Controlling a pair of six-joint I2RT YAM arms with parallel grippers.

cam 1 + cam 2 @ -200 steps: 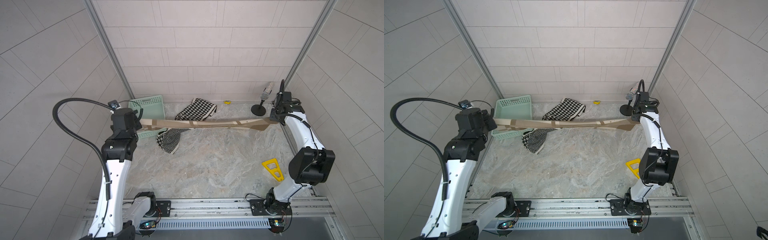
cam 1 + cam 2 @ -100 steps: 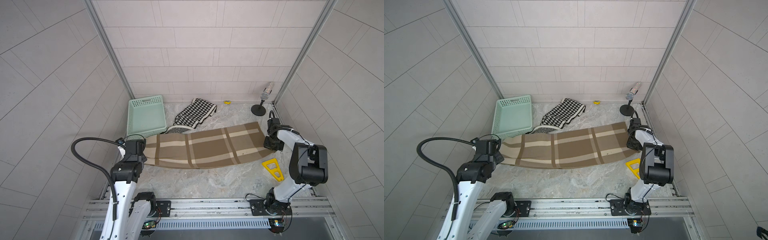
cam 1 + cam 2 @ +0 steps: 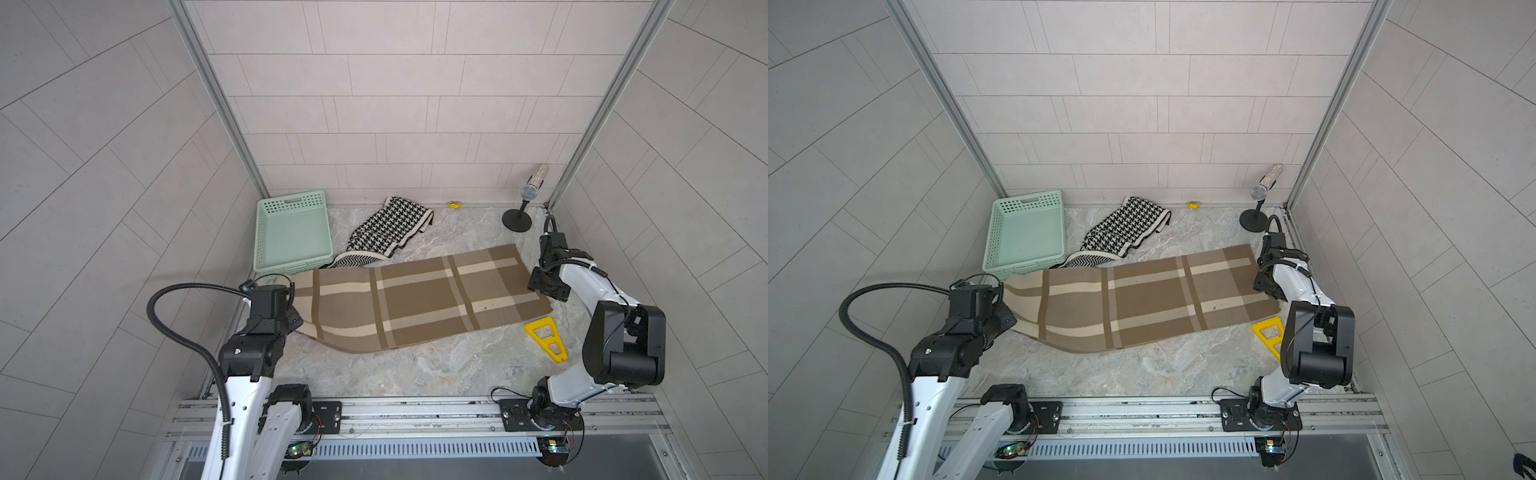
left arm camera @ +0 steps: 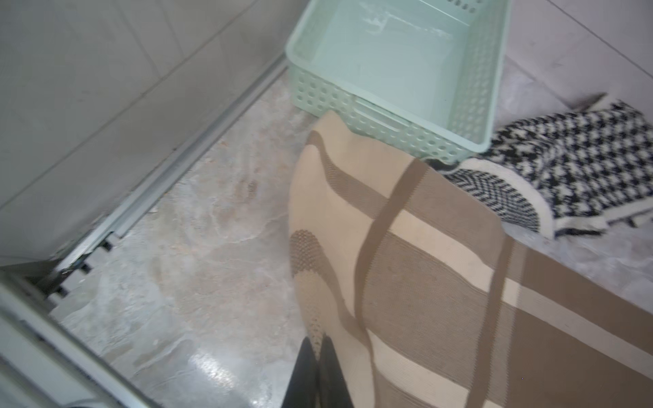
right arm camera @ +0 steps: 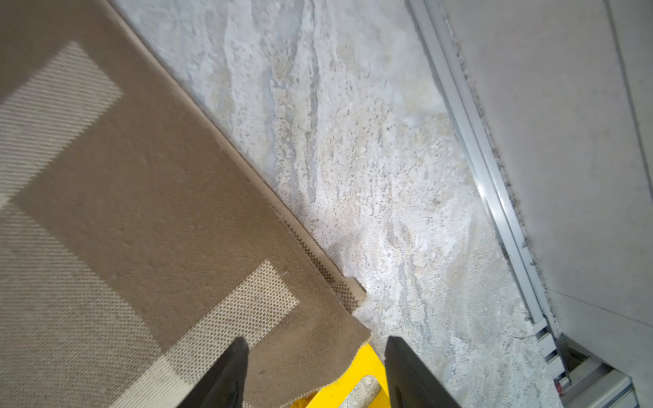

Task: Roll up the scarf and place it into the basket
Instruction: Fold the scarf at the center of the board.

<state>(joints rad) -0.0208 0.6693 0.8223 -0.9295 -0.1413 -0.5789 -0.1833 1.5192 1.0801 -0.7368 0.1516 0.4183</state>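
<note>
Though mostly flat, scarf [image 3: 415, 303] edge beside basket [image 3: 291, 203]

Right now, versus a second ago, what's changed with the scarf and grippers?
The plaid scarf stretched in the air between both grippers came down onto the table nearer the robot. The right gripper opened and released its end; the left gripper stays shut on its end. The basket and houndstooth scarf stayed put.

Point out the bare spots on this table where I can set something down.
Widest: the strip between the plaid scarf and the front rail. Smaller: the back patch bordered by the houndstooth scarf, microphone stand and plaid scarf. Crowded: where the basket and both scarves meet, and around the yellow triangle by the right arm.
</note>
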